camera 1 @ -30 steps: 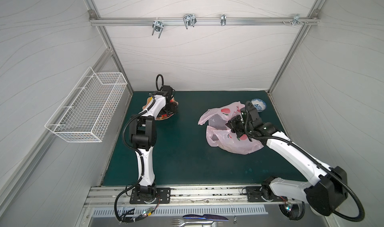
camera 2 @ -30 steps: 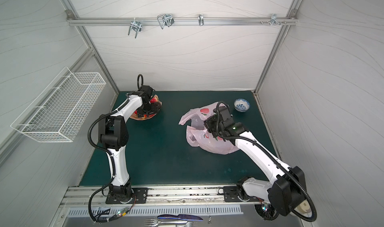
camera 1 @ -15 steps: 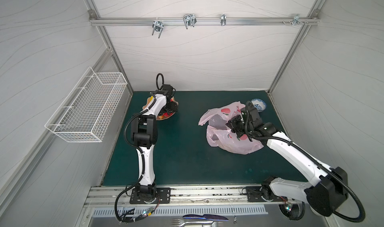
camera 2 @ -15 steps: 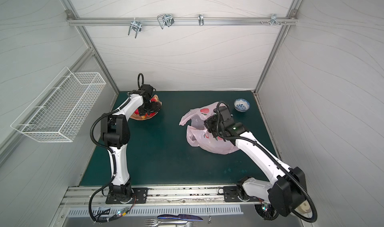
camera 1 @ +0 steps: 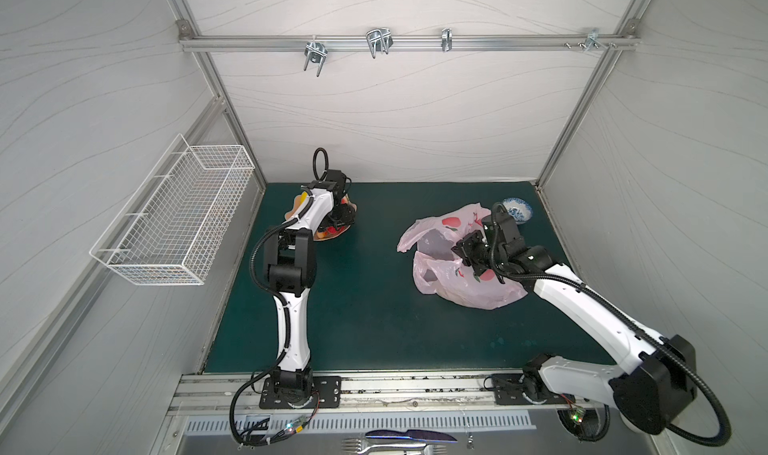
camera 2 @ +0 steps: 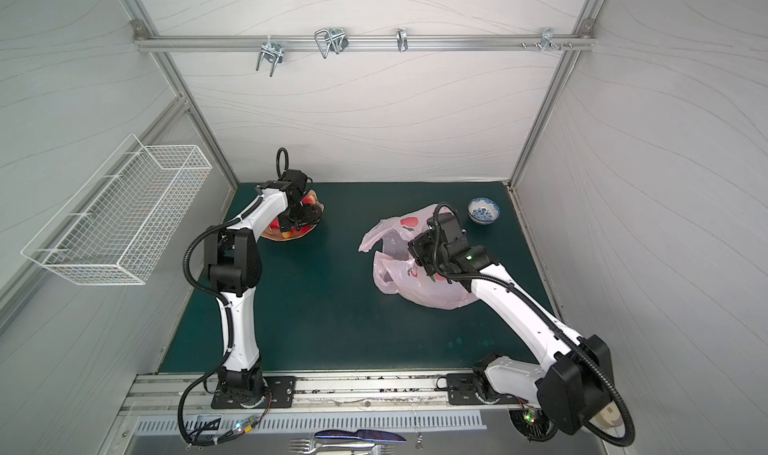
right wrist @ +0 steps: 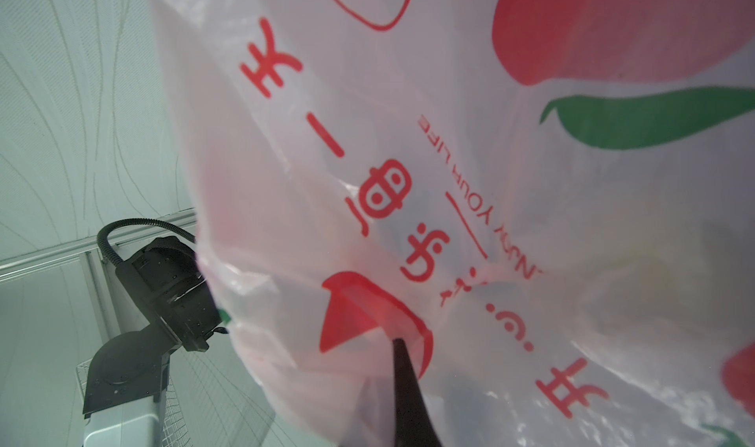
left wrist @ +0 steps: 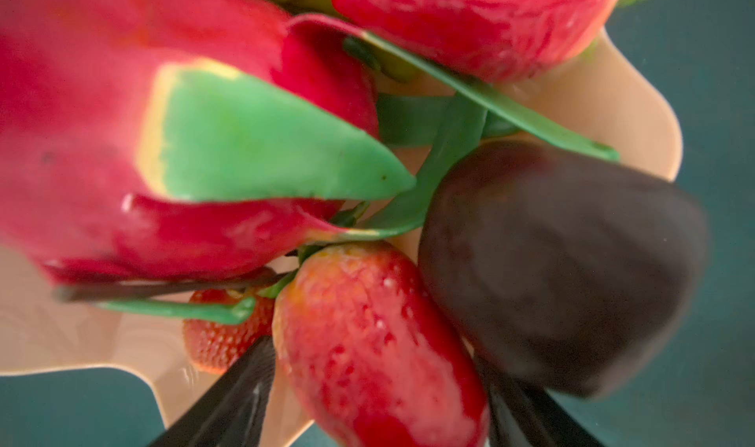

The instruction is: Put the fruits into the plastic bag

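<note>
The fruits lie in a peach scalloped dish (camera 1: 328, 236) (camera 2: 272, 236) (left wrist: 592, 110) at the back left. My left gripper (camera 1: 340, 220) (camera 2: 300, 219) (left wrist: 374, 355) is down in the dish. It is open, its black fingers (left wrist: 233, 400) on either side of a large red strawberry (left wrist: 367, 322). A pink-red dragon fruit (left wrist: 163, 138), a dark brown round fruit (left wrist: 564, 261) and a small strawberry (left wrist: 216, 343) crowd around it. My right gripper (camera 1: 466, 249) (camera 2: 419, 249) (right wrist: 402, 345) is shut on the rim of the plastic bag (camera 1: 457, 284) (camera 2: 419, 288) (right wrist: 449, 179), and the mouth of the bag gapes.
A small blue-and-white bowl (camera 1: 517, 209) (camera 2: 483, 211) stands behind the bag at the back right. A white wire basket (camera 1: 178, 220) hangs on the left wall. A rail with hooks (camera 1: 374, 43) runs overhead. Cutlery (camera 1: 399, 440) lies beyond the front rail.
My left arm has shifted slightly over the dish, settling among the fruits. The right arm and the bag have not moved.
</note>
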Tool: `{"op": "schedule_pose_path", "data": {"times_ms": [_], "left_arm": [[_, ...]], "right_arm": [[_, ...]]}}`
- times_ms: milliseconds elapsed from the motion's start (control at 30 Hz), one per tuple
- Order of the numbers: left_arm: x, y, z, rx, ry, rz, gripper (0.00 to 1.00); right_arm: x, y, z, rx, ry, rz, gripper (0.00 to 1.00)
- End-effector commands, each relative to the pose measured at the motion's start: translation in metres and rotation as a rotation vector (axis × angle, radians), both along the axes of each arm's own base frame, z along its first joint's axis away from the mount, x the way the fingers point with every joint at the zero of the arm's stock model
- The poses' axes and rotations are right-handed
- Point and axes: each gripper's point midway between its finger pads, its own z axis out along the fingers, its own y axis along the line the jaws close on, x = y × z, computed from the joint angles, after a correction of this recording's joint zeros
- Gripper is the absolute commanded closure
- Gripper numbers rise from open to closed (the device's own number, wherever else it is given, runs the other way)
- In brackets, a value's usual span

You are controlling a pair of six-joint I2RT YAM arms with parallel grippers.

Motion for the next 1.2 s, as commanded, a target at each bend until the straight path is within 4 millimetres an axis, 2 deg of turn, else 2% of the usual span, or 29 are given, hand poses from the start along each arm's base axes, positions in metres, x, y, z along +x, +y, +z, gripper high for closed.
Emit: {"op": "schedule_pose_path", "data": {"times_ms": [0, 333, 667, 1167], "left_arm": [[0.008, 0.003, 0.002, 0.01, -0.014, 0.004, 0.25], [0.008, 0.003, 0.013, 0.004, -0.032, -0.003, 0.36], [-0.002, 0.001, 0.031, -0.012, -0.054, -0.008, 0.49], [-0.015, -0.007, 0.098, -0.075, -0.171, -0.031, 0.55]], "right_arm": [[-0.004, -0.003, 0.002, 0.013, 0.008, -0.007, 1.0], [-0.003, -0.002, 0.003, 0.017, 0.008, -0.007, 1.0], [-0.003, -0.001, 0.003, 0.021, 0.008, -0.005, 1.0], [-0.003, -0.001, 0.004, 0.024, 0.004, -0.005, 1.0]]}}
